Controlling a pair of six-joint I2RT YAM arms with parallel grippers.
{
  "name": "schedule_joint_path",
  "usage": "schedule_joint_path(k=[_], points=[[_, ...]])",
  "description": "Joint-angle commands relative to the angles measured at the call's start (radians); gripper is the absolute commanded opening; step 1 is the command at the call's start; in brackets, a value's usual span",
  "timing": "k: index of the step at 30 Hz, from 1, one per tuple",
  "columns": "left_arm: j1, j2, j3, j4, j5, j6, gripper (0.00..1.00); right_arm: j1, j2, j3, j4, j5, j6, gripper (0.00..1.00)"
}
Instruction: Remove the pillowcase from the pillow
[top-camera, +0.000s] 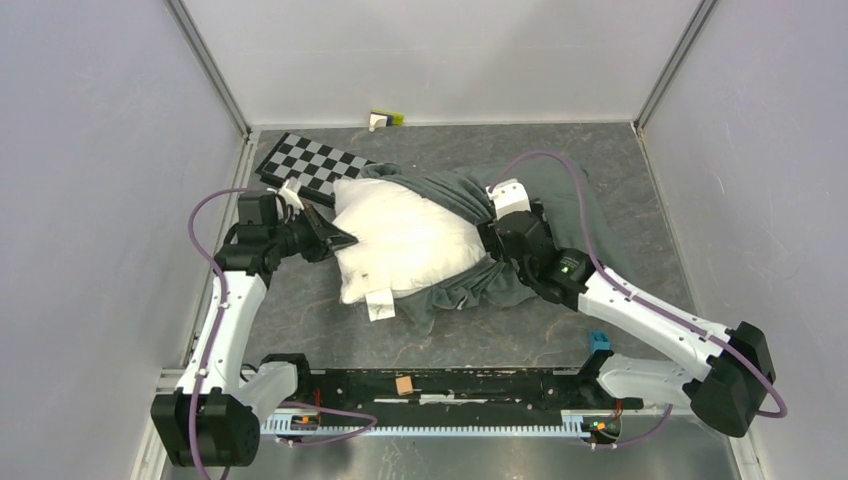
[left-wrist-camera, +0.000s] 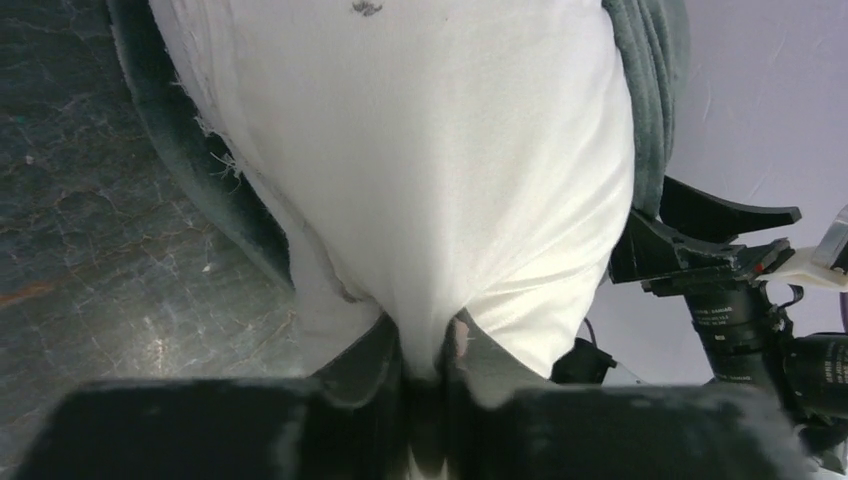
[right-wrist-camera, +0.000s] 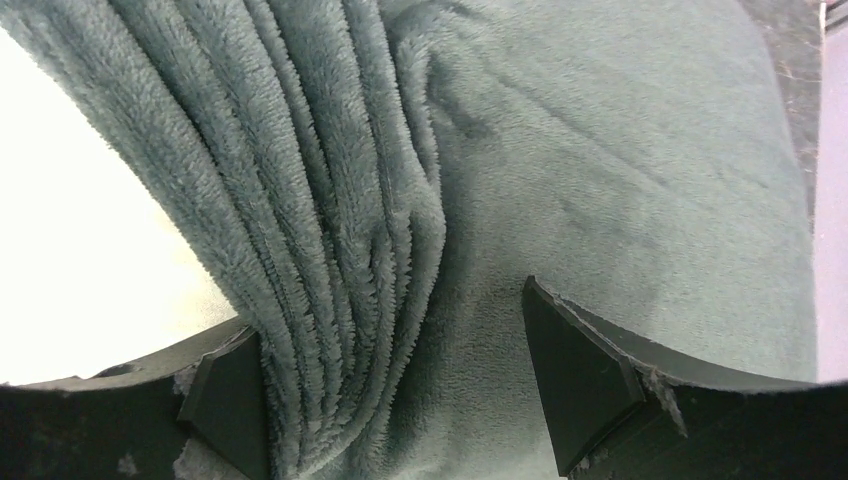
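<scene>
Left gripper (left-wrist-camera: 425, 335): closed on a pinch of the pillow (left-wrist-camera: 430, 150) at its left edge, with white cloth drawn taut into the jaws.
Right gripper (right-wrist-camera: 400, 370): open, set astride the bunched grey folds of the pillowcase (right-wrist-camera: 620, 150); one jaw appears to touch them, though so close a view leaves this uncertain.
Cover position: turned grey side out, gathered over the pillow's far and right end on the table (top-camera: 320, 320).
Step judged: a hold on the bunch is being sought.
Method advised: all folds to be clamped deep, with no white cloth caught; the pull to be made rightward, away from the anchored edge.
</scene>
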Motion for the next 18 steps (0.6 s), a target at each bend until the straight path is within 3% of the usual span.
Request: schedule_joint_path(k=[1, 4, 5, 11, 14, 16, 18], points=[[-0.004, 0.002, -0.005, 0.011, -0.061, 0.087, 0.45, -0.017, -0.025, -0.054, 0.035, -0.045, -0.041, 0.82], [-0.005, 0.018, 0.005, -0.040, -0.146, 0.108, 0.96, -0.019, -0.027, -0.078, 0.031, -0.015, -0.033, 0.82], [-0.004, 0.022, 0.002, -0.044, -0.176, 0.107, 1.00, -0.019, -0.030, -0.088, 0.035, -0.018, -0.033, 0.82], [-0.005, 0.034, -0.086, 0.034, -0.181, 0.035, 1.00, -0.019, -0.047, -0.142, 0.096, -0.127, -0.021, 0.82], [-0.012, 0.033, -0.153, 0.158, -0.085, -0.021, 1.00, -0.019, -0.034, -0.139, 0.110, -0.166, -0.023, 0.82], [-0.082, 0.051, -0.188, 0.272, -0.018, -0.092, 1.00, -0.019, -0.029, -0.138, 0.122, -0.189, -0.023, 0.82], [-0.178, 0.073, -0.179, 0.297, -0.078, -0.123, 1.00, -0.019, -0.031, -0.138, 0.133, -0.214, -0.019, 0.82]])
